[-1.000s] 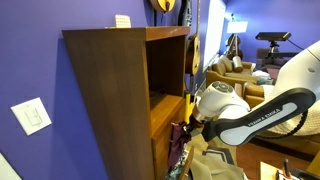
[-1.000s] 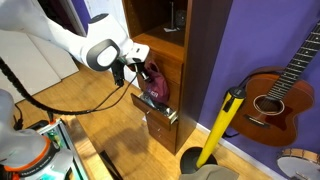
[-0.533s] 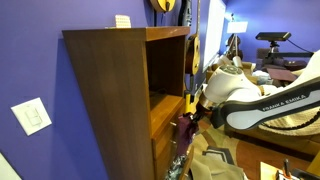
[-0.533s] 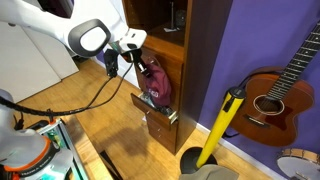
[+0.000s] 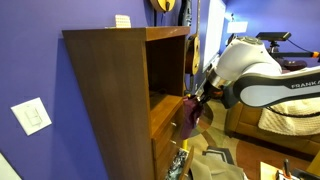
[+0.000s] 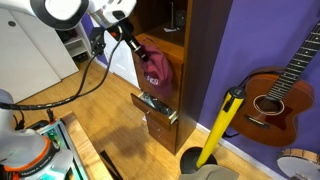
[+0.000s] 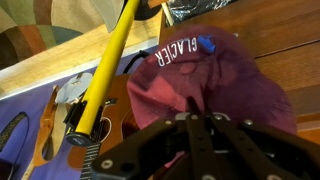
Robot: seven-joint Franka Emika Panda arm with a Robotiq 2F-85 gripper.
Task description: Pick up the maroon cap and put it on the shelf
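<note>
In the wrist view the end effector (image 7: 197, 120) has its fingers drawn together on a fold of the maroon cap (image 7: 222, 85). The cap hangs limp from it, white lettering and a small blue mark showing. In both exterior views the cap (image 6: 155, 70) dangles clear of any surface, just in front of the shelf (image 6: 200, 60), just below its lower open compartment. That compartment's lighter board (image 5: 165, 112) lies bare just above the cap (image 5: 190, 116).

Below the cap, a drawer (image 6: 160, 126) with more drawers beneath it stands pulled open, with crumpled plastic (image 6: 155, 103) lying in it. The compartment above holds a dark object (image 6: 176, 15), too dim to identify.

Farther off, a yellow pole (image 6: 222, 125) stands on a black base by the purple wall (image 6: 255, 35), near a guitar (image 6: 277, 92).
</note>
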